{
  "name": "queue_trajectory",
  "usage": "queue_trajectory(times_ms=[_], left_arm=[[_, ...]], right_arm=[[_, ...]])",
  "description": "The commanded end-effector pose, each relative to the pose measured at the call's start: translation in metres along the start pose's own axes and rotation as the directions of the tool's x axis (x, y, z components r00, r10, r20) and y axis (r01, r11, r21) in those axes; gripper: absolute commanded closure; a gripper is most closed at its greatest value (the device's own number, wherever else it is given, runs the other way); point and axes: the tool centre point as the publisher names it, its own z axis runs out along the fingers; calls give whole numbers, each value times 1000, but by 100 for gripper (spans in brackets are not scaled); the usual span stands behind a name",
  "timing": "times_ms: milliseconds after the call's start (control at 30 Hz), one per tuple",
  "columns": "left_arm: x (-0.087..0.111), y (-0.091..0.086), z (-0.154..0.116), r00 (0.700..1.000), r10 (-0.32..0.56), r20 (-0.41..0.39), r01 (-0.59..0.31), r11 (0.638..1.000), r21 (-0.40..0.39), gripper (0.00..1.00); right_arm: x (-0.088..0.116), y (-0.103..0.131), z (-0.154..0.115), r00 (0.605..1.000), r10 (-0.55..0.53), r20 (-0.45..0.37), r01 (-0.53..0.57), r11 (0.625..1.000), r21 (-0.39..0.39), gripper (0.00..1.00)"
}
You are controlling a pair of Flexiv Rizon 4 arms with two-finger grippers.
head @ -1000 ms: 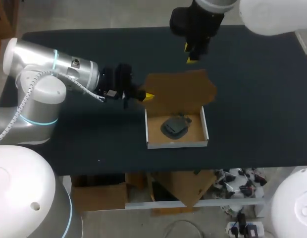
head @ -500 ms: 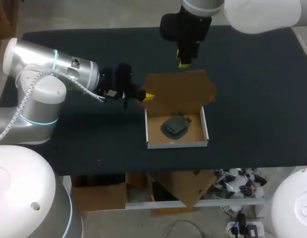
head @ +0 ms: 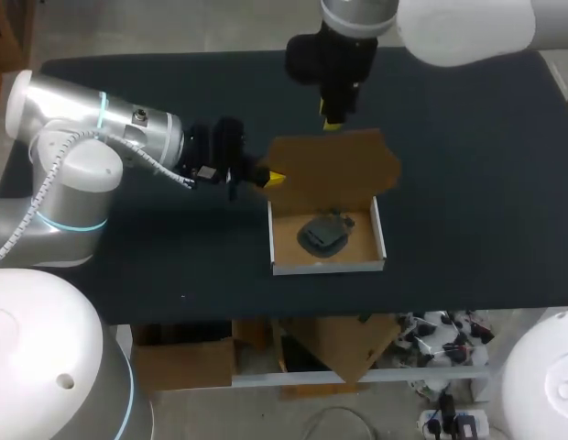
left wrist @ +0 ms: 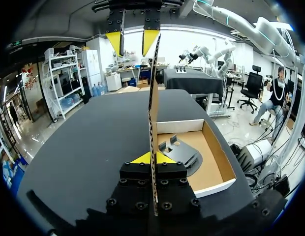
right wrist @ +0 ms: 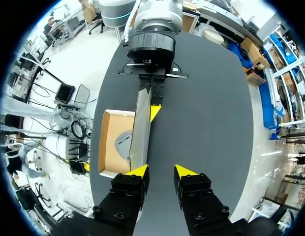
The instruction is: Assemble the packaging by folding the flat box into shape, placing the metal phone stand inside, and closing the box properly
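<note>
Left tool is clenched on the side edge of the box's lid, one yellow tip on each face of the cardboard, and it holds that lid standing upright over the back wall of the box. The box sits toward the near edge of the surface, about midway along it, with the metal phone stand lying inside on its floor. The right tool hangs above the lid's top edge on the far side, its fingers released with a clear gap between them. From the right wrist view the cardboard lines up with one finger, not with the gap, so the lid is beside that finger and not between the two. That offset looks like the main risk: if the right tool comes straight down, a fingertip would probably land on the thin edge and buckle or crease the lid. A push toward the near edge while the left tool is clamped could twist the panel or tear it at the hinge fold. The box looks light and nothing pins it down, so a hard push on the lid may slide it across the surface. The lid may also ride up on the stand's raised part and fail to sit flat.
</note>
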Motion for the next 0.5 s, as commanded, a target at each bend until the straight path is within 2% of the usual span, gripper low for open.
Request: queue_trajectory(times_ms=[33,500], left_arm=[[1,2,2,1000,1,2,-1,1000,1,100],[1,2,2,1000,1,2,-1,1000,1,100]], right_arm=[[0,2,1,1000,-2,-8,2,1000,5,67],[15,4,3,1000,-10,-19,10,1000,15,69]])
